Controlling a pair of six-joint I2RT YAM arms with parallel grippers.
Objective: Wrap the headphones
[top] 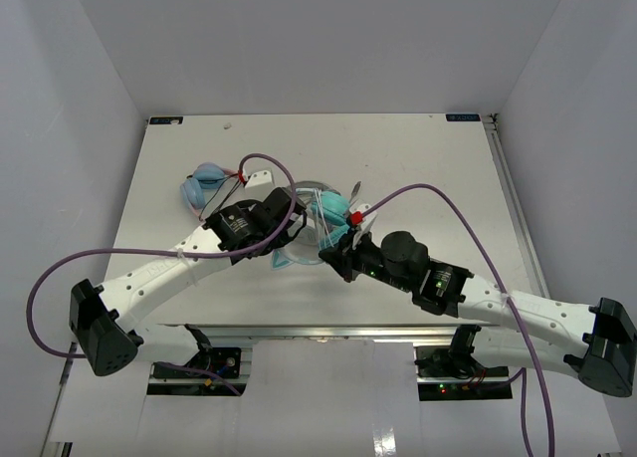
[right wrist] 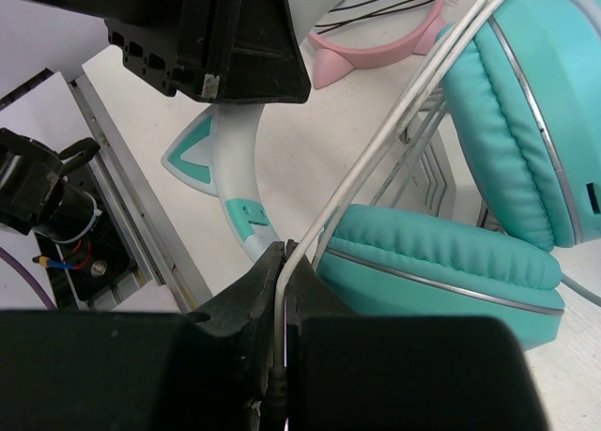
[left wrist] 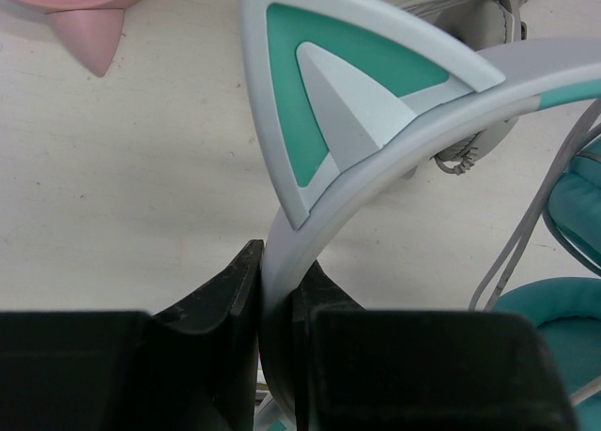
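A flat off-white rectangular counter (top: 398,158) fills the middle, boxed in at the back and on both sides by plain pale grey walls (top: 318,39). A silver metal rail (top: 328,334) runs along its near edge, and a second metal strip (top: 515,208) runs along its right side. The light is soft and even.

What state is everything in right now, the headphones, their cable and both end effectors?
left end effector, shut on the headband
right end effector, shut on the cable
headphones, held at the headband and cable, ear cups close together
pink headphones, lying free, not held
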